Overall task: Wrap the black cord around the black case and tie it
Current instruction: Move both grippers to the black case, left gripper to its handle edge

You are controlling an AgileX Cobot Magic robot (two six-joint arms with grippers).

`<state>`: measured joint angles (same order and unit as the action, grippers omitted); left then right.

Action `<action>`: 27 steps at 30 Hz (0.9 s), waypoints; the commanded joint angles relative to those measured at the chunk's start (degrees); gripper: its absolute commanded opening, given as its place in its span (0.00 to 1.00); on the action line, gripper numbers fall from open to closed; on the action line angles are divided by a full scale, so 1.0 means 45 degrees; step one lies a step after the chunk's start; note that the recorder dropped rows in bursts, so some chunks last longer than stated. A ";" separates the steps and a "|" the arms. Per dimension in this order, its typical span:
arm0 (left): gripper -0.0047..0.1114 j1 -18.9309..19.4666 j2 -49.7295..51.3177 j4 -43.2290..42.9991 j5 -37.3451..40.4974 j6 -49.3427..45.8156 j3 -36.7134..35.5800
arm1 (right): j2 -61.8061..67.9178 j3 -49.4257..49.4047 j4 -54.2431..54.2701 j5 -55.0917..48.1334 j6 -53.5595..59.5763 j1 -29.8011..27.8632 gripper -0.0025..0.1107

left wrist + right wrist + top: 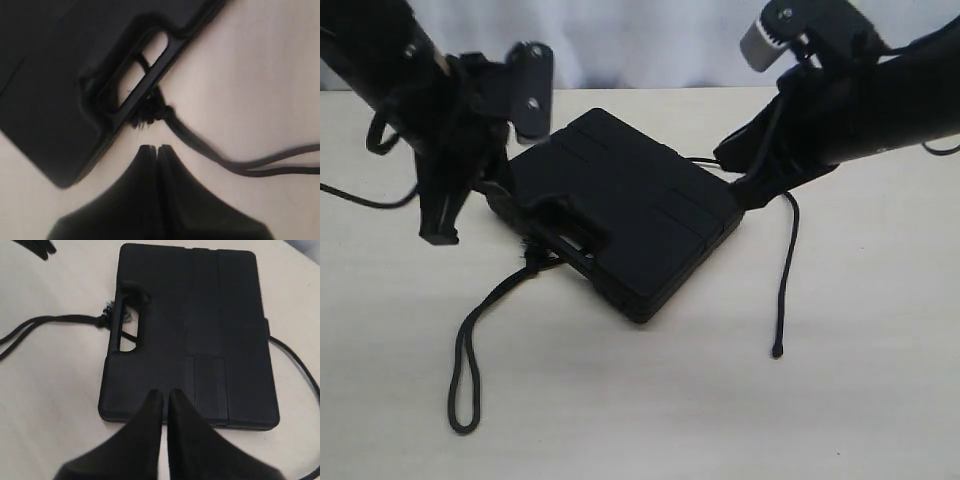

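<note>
The black case (620, 215) lies flat on the table, its handle cutout (570, 235) towards the front left. The black cord (465, 375) is knotted at the handle (533, 258), runs out in a long loop to the front left, and its other end (783, 290) trails off the case's right side. My left gripper (438, 235) hangs shut and empty just left of the handle; its tips (157, 147) stand close to the frayed knot (152, 112). My right gripper (748, 192) is shut and empty at the case's right edge, over the case rim (165, 392).
The table (650, 410) is pale and plain, with a white backdrop (650, 40) behind its far edge. A smooth arm cable (355, 195) droops in the air at far left. The cord (295, 360) curves past the case beside my right gripper.
</note>
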<state>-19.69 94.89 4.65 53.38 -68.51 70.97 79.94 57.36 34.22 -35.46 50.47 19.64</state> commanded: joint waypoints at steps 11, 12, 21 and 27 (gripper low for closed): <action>0.41 -0.0519 0.2653 -0.0104 -0.1999 -0.1264 0.0088 | 0.0676 0.0087 -0.0622 0.0873 0.0207 0.0122 0.06; 0.42 -0.0519 0.2773 -0.0104 -0.2151 -0.1461 0.0088 | 0.0676 0.0087 -0.0622 0.0873 0.0207 0.0122 0.06; 0.42 -0.0519 0.3741 0.0566 -0.3439 -0.4187 0.0088 | 0.0676 0.0087 -0.0622 0.0979 0.0207 0.0122 0.06; 0.42 -0.0519 0.4332 0.0426 -0.4611 -0.4187 0.0088 | 0.0706 -0.0121 -0.0622 0.1342 0.0207 0.0122 0.06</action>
<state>-21.92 113.66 6.16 35.32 -87.04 70.97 82.98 57.36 31.79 -31.30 50.59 20.08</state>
